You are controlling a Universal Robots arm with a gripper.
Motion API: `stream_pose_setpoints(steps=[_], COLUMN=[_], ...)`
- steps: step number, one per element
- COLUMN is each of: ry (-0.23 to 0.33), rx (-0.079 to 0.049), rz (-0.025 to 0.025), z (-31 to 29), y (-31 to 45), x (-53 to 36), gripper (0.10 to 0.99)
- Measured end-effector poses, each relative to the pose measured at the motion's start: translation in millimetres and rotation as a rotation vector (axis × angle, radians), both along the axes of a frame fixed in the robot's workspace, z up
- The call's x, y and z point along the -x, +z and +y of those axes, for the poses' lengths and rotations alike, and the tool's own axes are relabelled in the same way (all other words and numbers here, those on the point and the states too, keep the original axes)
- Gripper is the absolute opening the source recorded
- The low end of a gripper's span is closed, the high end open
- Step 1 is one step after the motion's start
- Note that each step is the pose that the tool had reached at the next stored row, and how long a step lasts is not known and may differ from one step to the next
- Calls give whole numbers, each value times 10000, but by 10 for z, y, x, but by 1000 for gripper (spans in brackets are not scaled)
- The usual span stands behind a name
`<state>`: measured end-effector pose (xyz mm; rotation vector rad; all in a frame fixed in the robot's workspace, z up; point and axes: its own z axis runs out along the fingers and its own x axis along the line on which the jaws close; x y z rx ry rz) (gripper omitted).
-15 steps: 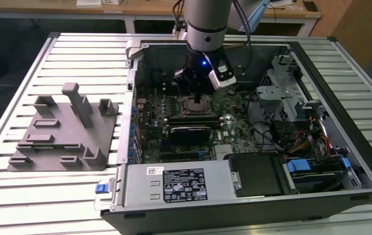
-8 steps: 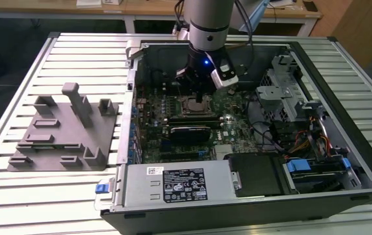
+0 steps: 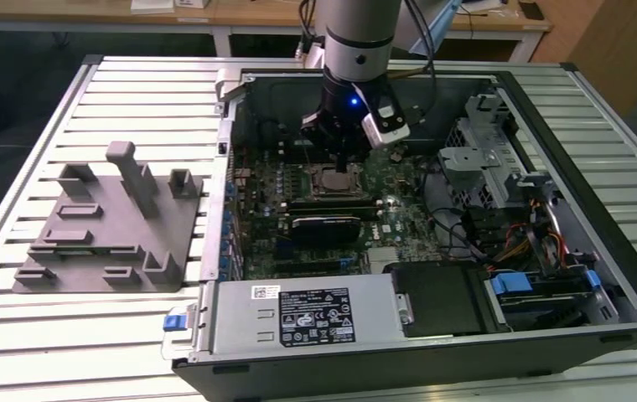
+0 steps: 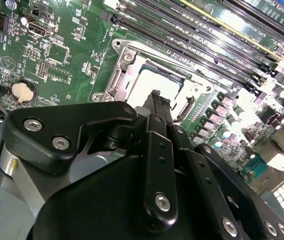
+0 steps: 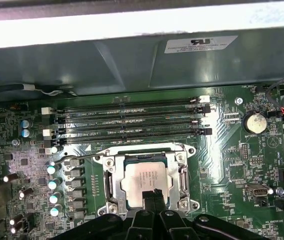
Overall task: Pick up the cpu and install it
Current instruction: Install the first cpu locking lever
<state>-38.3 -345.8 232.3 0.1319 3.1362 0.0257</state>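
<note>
In the exterior view, the arm [image 3: 358, 42] reaches down into an open case [image 3: 620, 251] that lies on a slatted table [image 3: 28, 184]. The gripper [image 3: 344, 161] hangs just above the socket [image 3: 335, 178] on the board [image 3: 408, 222], near the case's centre. From the socket, the grey block [image 3: 111, 222] stands at 9 o'clock, outside the case on the table; the power supply [image 3: 302, 314] lies at 6 o'clock, and the drive cage [image 3: 481, 151] at 3 o'clock. The cpu itself is too small to tell apart here.

In the second wrist view, the gripper [image 4: 156, 96] has its black fingers [image 4: 158, 150] drawn together into a narrow tip, with no gap showing and nothing between them. The tip sits over the cpu [image 4: 149, 87], whose pale metal top lies flat inside the socket's metal frame [image 4: 127, 62]. Whether the tip touches the cpu cannot be told. Memory slots [image 4: 202, 37] run past the socket, and a coin cell [image 4: 22, 91] sits on the board well apart from it.

In the first wrist view, the cpu [image 5: 144, 176] lies seated square in the socket [image 5: 111, 172], with the closed fingertips [image 5: 154, 200] over its near edge. A thin lever [image 5: 82, 157] runs along one side of the frame. Four memory slots [image 5: 127, 117] lie beyond the socket, and the coin cell [image 5: 256, 121] sits near the board's edge.
</note>
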Motion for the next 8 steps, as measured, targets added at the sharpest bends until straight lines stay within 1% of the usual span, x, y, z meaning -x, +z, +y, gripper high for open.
stream_pose_setpoints(steps=[8], ry=[0], rx=[0], rz=[0], z=[0], y=[4], x=[0], gripper=[106])
